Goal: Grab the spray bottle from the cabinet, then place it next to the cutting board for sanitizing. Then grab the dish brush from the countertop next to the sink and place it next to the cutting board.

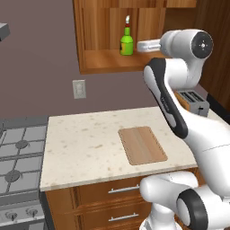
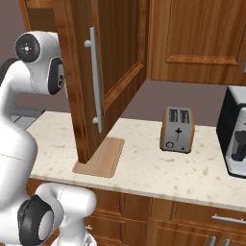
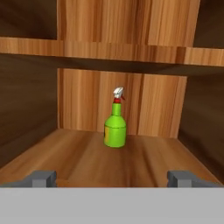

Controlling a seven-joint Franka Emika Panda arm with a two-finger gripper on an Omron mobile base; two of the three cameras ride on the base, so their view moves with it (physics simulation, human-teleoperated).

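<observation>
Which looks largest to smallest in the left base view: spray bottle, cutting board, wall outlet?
1. cutting board
2. spray bottle
3. wall outlet
The bottle looks clearly larger than the outlet, so that order is plain.

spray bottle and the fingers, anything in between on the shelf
Nothing: in the hand view only bare wooden cabinet shelf lies between the open fingers and the upright spray bottle.
</observation>
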